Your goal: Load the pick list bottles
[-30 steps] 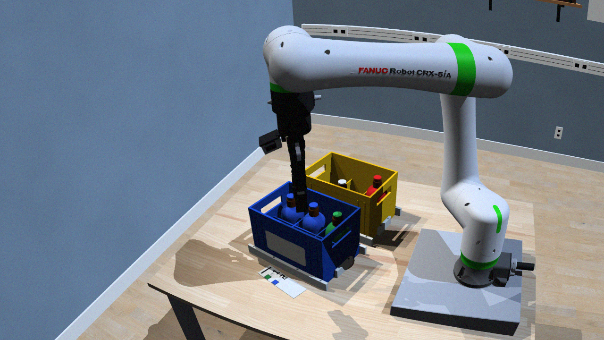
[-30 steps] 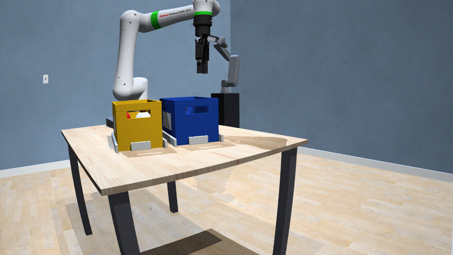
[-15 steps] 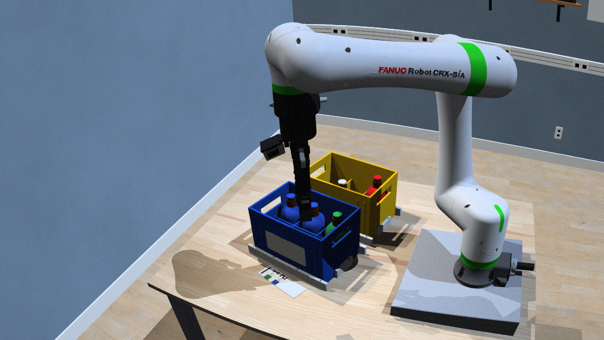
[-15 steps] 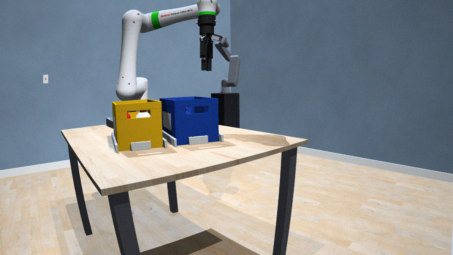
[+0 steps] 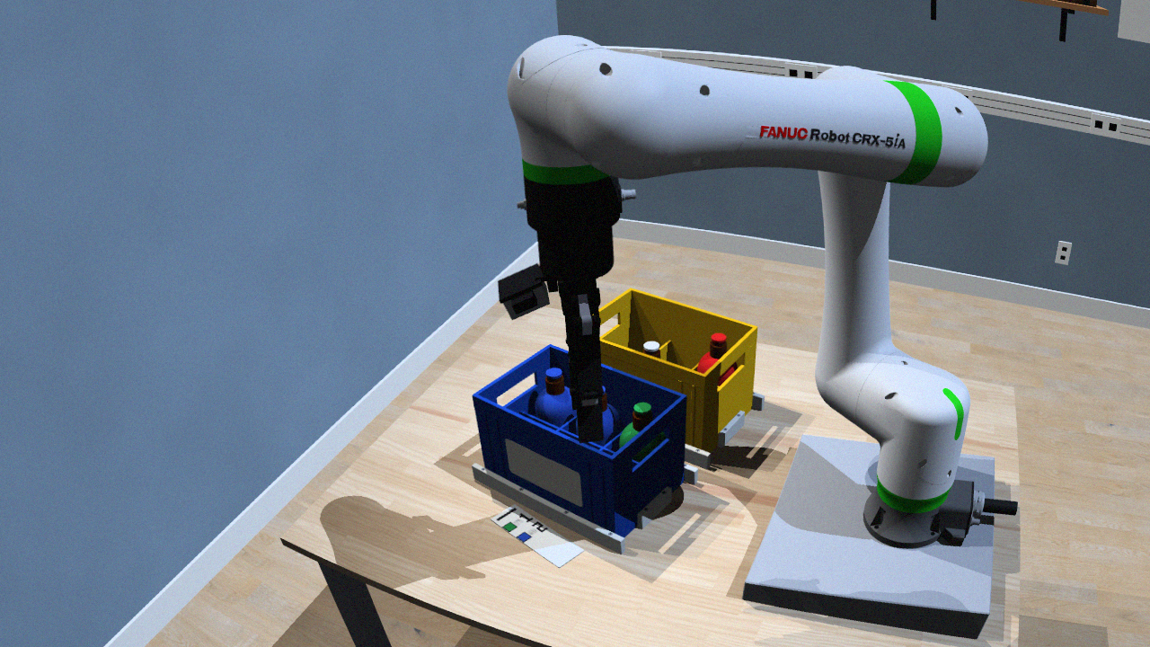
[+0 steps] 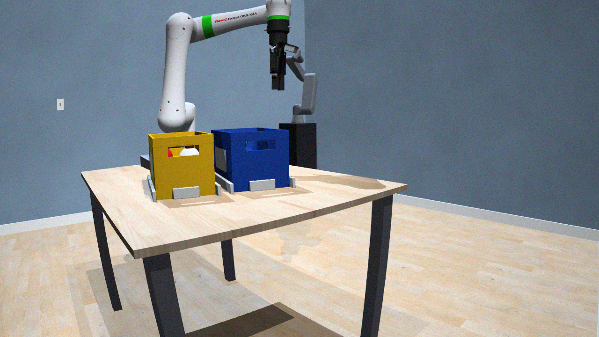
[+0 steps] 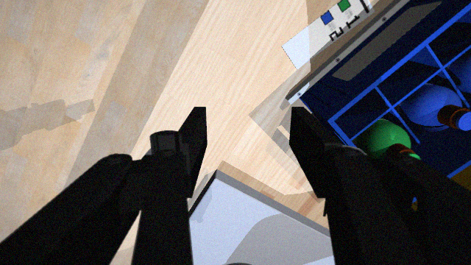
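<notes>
Arm [image 5: 723, 120] [image 6: 178, 71], one: bends over the near crate. Desk [image 5: 385, 426] [image 6: 251, 214] [image 7: 235, 73], one. Blue crate [image 5: 491, 434] [image 6: 259, 167] [image 7: 401, 63], one: sits level at near left in the top view, apparently within its rails. Yellow crate [image 5: 701, 394] [image 6: 184, 173] [image 7: 464, 177], one: sits level beyond, to the right.

Fingers [image 5: 590, 426] [image 6: 277, 88], one pair: partly open, with nothing between; above desk level, beside the blue crate by the wrist view.

Blue bottles, two: one at left [image 5: 552, 400] [image 7: 464, 70], one in the middle [image 5: 607, 422] [image 7: 432, 103]; both upright in the blue crate. Green bottle [image 5: 635, 434] [image 7: 386, 138], one: upright at right in the same crate. Red bottle [image 5: 715, 361] [image 6: 169, 152], one seen, and white bottle [image 5: 651, 346] [image 6: 189, 152], one seen: both in the yellow crate; cannot tell whether more hide inside.

Pick list [image 5: 559, 551] [image 7: 299, 48], one: lies near the blue crate; reads green 1, blue 2.

Step in hand, by judgement: clearing away after the last placement, with count apparently met. Next: keep clear of both crates, finish the retreat and stop; add no red or white.
</notes>
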Controlling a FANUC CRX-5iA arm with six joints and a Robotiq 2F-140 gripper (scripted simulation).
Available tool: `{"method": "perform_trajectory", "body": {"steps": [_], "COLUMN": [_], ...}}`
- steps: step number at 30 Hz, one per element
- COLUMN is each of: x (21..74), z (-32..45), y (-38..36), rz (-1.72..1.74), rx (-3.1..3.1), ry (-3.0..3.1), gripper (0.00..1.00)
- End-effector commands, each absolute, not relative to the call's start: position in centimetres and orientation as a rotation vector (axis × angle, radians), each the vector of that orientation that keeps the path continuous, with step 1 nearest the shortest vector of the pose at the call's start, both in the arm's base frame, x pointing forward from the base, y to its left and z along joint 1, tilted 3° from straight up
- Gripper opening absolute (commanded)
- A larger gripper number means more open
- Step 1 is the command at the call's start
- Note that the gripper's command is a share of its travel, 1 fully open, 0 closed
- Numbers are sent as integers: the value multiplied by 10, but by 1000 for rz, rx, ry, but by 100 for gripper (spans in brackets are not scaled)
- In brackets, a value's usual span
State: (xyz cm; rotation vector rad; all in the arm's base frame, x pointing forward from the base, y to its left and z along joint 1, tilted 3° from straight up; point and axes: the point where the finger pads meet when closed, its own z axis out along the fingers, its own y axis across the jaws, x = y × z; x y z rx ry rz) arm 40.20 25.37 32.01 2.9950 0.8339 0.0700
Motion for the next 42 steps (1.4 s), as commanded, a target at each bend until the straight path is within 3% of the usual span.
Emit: {"method": "perform_trajectory", "body": {"steps": [1,20,42], "x": [393,346,344], "z": [324,343,344], "y": [268,337,340], "rz": [72,72,72], "rx": [2995,2995,2995], "ry": [833,833,833], "gripper": [44,44,44]}}
